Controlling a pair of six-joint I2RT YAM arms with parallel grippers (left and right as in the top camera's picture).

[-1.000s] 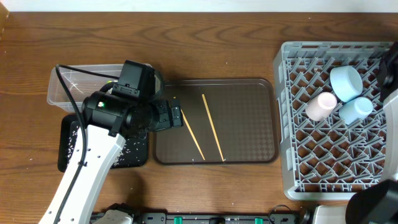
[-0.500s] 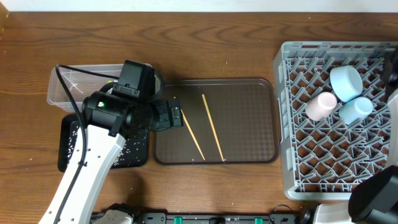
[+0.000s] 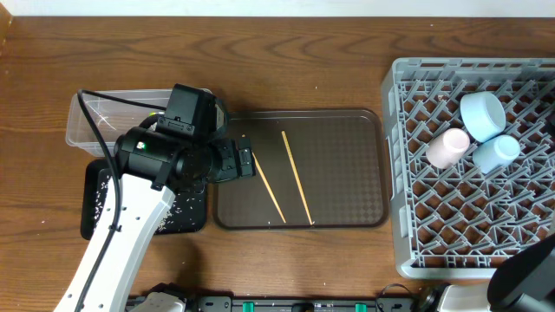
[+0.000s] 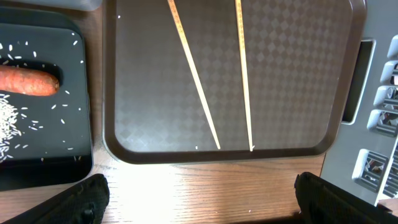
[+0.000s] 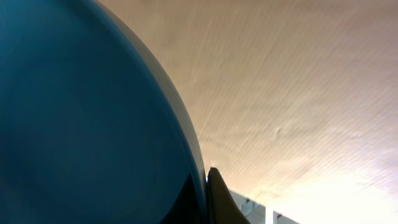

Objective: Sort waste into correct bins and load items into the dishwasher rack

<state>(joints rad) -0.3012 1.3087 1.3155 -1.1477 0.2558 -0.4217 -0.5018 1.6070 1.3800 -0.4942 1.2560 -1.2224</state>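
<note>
Overhead, left arm: the left gripper (image 3: 245, 161) hovers at the 9 o'clock edge of the brown tray (image 3: 347, 165), jaws wide apart and empty; it has not moved over the last second.
Overhead, tray: only the two chopsticks (image 3: 297, 178) lie on it, side by side but apart.
Overhead, rack: the rack (image 3: 392, 173) at 3 o'clock holds the bowl (image 3: 482, 114), the pink cup (image 3: 447, 147) and the light blue cup (image 3: 496, 153), clustered in its upper middle.
Overhead, bins: the clear tub (image 3: 104, 117) sits at 10 o'clock and the black tray (image 3: 95, 208) at 8 o'clock, both partly under the left arm.
Overhead, change: the right arm (image 3: 525, 282) has left the rack's 3 o'clock side and now shows only at 5 o'clock.
Left wrist: the chopsticks run toward the tray's near rim; the sausage (image 4: 28, 81) and rice (image 4: 12, 115) lie in the black tray at 9 o'clock.
Right wrist: the plate (image 5: 93, 112) fills the left part of the view; the right gripper (image 5: 206, 196) appears closed on its rim.
Meaning: the waste looks sorted; the plate is seemingly carried but not yet racked, and the chopsticks remain to be picked up.
</note>
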